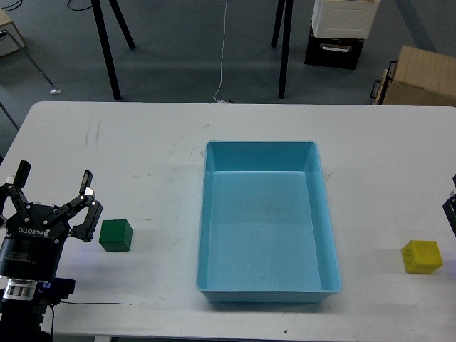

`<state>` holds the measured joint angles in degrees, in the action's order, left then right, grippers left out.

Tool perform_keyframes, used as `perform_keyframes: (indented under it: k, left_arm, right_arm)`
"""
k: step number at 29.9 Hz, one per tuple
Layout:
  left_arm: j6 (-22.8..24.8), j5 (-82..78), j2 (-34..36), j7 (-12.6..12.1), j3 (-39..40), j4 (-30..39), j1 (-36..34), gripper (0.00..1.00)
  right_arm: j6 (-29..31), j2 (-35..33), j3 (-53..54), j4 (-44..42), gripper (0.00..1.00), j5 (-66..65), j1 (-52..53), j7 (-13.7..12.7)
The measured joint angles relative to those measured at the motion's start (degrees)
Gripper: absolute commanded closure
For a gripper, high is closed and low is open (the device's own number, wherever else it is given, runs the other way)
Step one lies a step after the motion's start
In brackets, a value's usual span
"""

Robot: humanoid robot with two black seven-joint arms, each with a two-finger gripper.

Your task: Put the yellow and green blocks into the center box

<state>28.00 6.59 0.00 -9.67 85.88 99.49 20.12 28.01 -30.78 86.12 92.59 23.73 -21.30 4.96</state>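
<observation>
A green block [116, 235] sits on the white table [142, 157] at the front left. My left gripper [54, 183] is open, its fingers spread, just left of the green block and not touching it. A yellow block [422, 256] sits at the front right. The blue box [266, 221] stands in the middle of the table and holds nothing. Only a dark sliver of my right arm [451, 211] shows at the right edge, above the yellow block; its fingers are out of view.
Black stand legs [107, 50], a wooden cabinet [417, 78] and a white and black case [340, 32] stand on the floor beyond the table's far edge. A thin cable [92, 304] lies along the front left edge.
</observation>
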Motion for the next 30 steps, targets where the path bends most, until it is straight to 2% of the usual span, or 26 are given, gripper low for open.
perform_keyframes:
  k: [5, 8, 12, 16, 18, 21, 26, 30]
  left_arm:
    - [0.0, 0.0, 0.0, -0.1, -0.2, 0.0, -1.8, 0.00]
    - [0.0, 0.0, 0.0, -0.1, -0.3, -0.1, -2.8, 0.00]
    - [0.0, 0.0, 0.0, 0.0, -1.1, -0.1, -3.5, 0.00]
    - [0.0, -0.1, 0.0, 0.2, -1.6, -0.2, -3.6, 0.00]
    - [0.0, -0.1, 0.0, 0.2, -1.7, -0.2, -3.6, 0.00]
    - [0.0, -0.1, 0.0, 0.2, -1.7, -0.5, -3.7, 0.00]
    - [0.0, -0.2, 0.0, 0.2, -1.7, -0.9, -4.0, 0.00]
    - [0.0, -0.3, 0.0, 0.2, -1.8, -1.0, -4.3, 0.00]
  right_arm:
    - [-0.5, -14.2, -5.1, -1.4, 0.00, -1.7, 7.3, -0.5]
    - [-4.9, -21.5, -11.1, -2.7, 0.00, -5.1, 14.9, -0.5]
    - [-9.7, -28.1, -24.3, -4.1, 0.00, -12.3, 29.6, -0.7]
    - [-16.6, -31.6, -43.5, -4.2, 0.00, -23.3, 48.3, -1.2]
    - [-18.3, -31.9, -54.0, -4.2, 0.00, -28.9, 57.9, -3.0]
    - [-19.6, -30.9, -70.5, -4.3, 0.00, -36.1, 72.6, -7.3]
    - [-20.4, -25.0, -96.2, -4.0, 0.00, -43.7, 94.9, -15.0]
    - [-19.0, -21.6, -110.9, -2.2, 0.00, -51.8, 107.6, -18.4]
